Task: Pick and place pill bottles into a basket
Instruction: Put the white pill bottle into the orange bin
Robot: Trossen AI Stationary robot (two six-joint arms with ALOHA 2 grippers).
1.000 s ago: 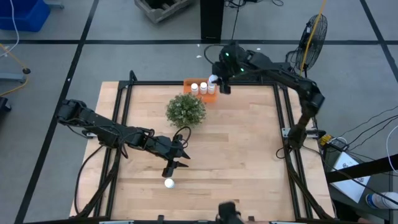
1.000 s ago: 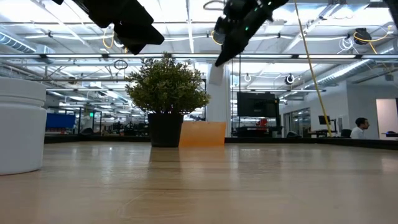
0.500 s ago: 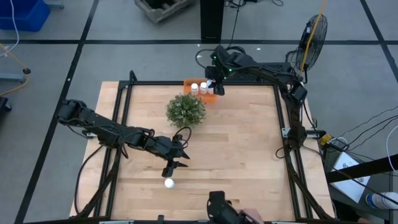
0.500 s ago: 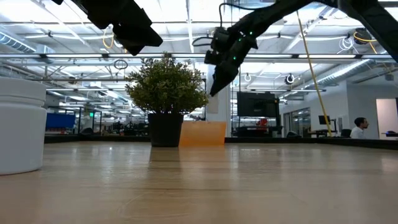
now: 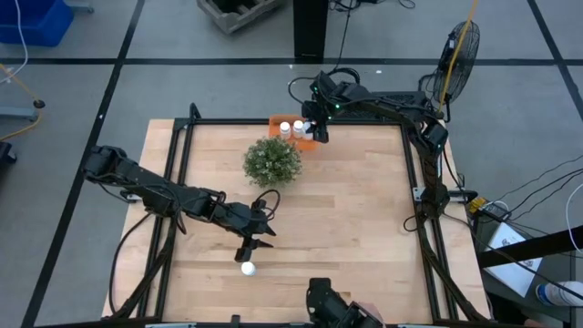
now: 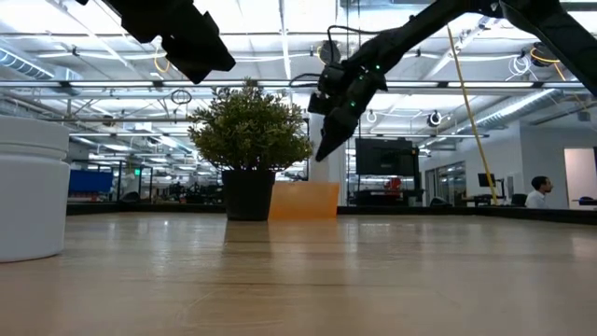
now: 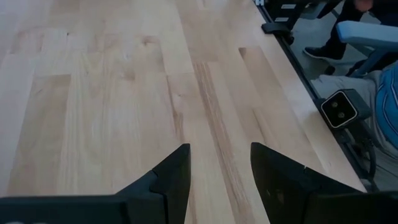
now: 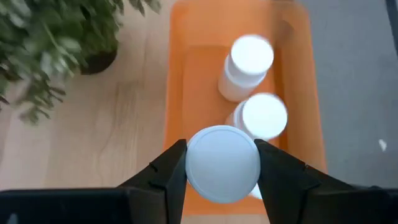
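My right gripper (image 8: 222, 168) is shut on a white pill bottle (image 8: 222, 163) over the orange basket (image 8: 177, 93) at the table's far edge, beside the potted plant (image 5: 271, 160). Two more bottles (image 8: 249, 62) (image 8: 262, 116) stand upright on the basket's floor. Another bottle (image 5: 247, 267) stands on the table near the front edge; it looms large at the left of the low view (image 6: 32, 187). My left gripper (image 5: 256, 243) is open just above and beyond that bottle, touching nothing. My right gripper pinches the bottle by the sides of its cap end (image 8: 193, 163) between its two fingers. The fingers come from above, pointing down. The bottle is upright, cap up, over the basket's inside; whether its base rests on the basket floor is hidden.
The bushy plant (image 6: 250, 140) stands just in front of the basket (image 6: 304, 200) and next to my right arm. A black frame (image 5: 414, 182) runs round the wooden table. Bare wood (image 7: 124, 93) lies under my left gripper.
My right gripper has carried the bottle a little toward the table's left edge and down toward the basket, still shut on it. It now hangs low over the basket's bottles.
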